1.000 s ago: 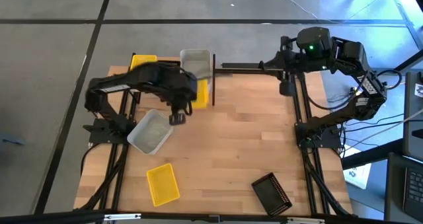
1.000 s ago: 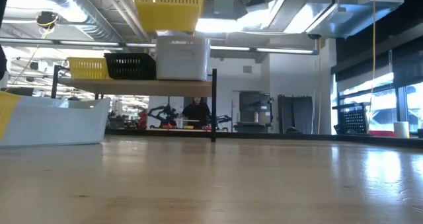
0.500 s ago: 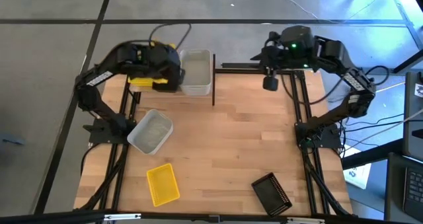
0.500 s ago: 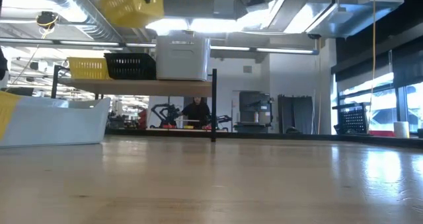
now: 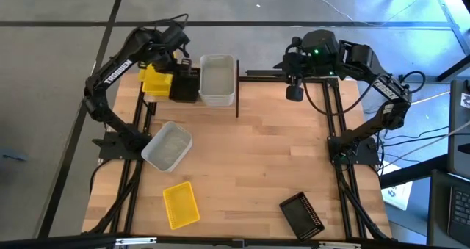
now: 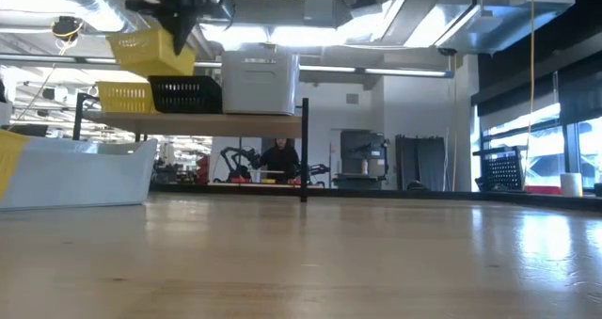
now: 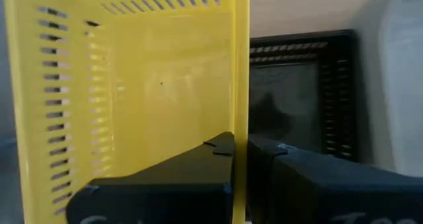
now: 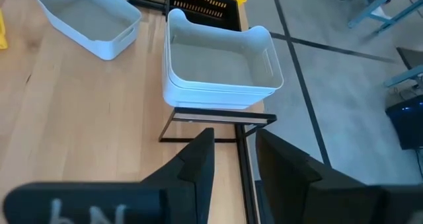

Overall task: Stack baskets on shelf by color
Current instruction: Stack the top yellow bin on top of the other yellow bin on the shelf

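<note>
My left gripper (image 6: 179,18) is shut on a yellow basket (image 5: 155,80) above the left end of the shelf (image 6: 188,122). On the shelf stand a yellow basket (image 6: 124,96), a black basket (image 5: 185,86) and a stack of white baskets (image 5: 218,78), bottoms on the board. A white basket (image 5: 167,145), a yellow basket (image 5: 181,203) and a black basket (image 5: 302,214) lie on the table. My right gripper (image 5: 295,93) hangs open at the table's far edge, right of the shelf's black upright (image 5: 236,95), with nothing between its fingers. My left gripper pinches the yellow basket's side wall (image 7: 241,112), the one toward the black basket. One finger (image 7: 198,168) is inside the basket and the other (image 7: 297,174) outside. The fingers come from above, slanting down. The basket hangs clear above the shelf, opening up, slightly tilted.
Black frame rails (image 5: 279,74) run along the table's far edge, and more run down its left and right sides. The wooden tabletop (image 5: 264,153) shows bare between the loose baskets. Beyond the table lies a room with equipment.
My left gripper has carried the yellow basket from over the table beside the white stack toward the far left, over the shelf's left end, rolling its wrist so the basket turned about, then sinking a little. My right gripper has drifted slightly toward the table's left.
</note>
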Action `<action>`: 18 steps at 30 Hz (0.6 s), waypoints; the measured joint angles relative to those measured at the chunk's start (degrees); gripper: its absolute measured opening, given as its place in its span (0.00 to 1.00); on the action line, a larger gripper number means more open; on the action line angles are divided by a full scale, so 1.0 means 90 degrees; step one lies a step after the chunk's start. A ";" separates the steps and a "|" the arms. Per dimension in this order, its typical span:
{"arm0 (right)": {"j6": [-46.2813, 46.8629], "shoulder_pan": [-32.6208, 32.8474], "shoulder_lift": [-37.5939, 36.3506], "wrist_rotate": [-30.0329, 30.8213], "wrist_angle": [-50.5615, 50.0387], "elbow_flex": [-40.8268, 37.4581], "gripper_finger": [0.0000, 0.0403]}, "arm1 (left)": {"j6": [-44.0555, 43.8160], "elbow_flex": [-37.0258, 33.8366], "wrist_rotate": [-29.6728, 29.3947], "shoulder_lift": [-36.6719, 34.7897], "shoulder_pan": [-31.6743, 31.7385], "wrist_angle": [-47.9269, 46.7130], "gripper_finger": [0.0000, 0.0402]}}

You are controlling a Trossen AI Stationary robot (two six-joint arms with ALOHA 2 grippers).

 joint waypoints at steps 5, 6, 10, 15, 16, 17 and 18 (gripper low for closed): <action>0.0000 0.0000 -0.0002 0.0002 0.0009 0.0000 0.28 | 0.0439 -0.0402 0.0128 -0.0012 0.0436 0.0001 0.00; 0.0000 0.0000 -0.0002 0.0002 0.0018 0.0000 0.28 | 0.0446 -0.0468 0.0131 -0.0007 0.0469 0.0001 0.00; 0.0002 0.0000 -0.0002 0.0002 0.0098 0.0000 0.28 | 0.0473 -0.0556 0.0147 -0.0007 0.0598 0.0002 0.00; 0.0000 0.0000 -0.0002 0.0002 0.0239 0.0000 0.28 | 0.0579 -0.0557 0.0117 -0.0010 0.0697 0.0011 0.00; 0.0000 0.0000 -0.0002 0.0002 0.0275 0.0000 0.28 | 0.0567 -0.0557 0.0141 -0.0010 0.0695 0.0012 0.00; 0.0000 0.0000 -0.0002 0.0002 0.0303 0.0000 0.28 | 0.0600 -0.0557 0.0161 -0.0010 0.0695 0.0029 0.00; 0.0000 0.0000 -0.0002 0.0002 0.0315 0.0000 0.28 | 0.0712 -0.0557 0.0147 -0.0010 0.0695 0.0072 0.00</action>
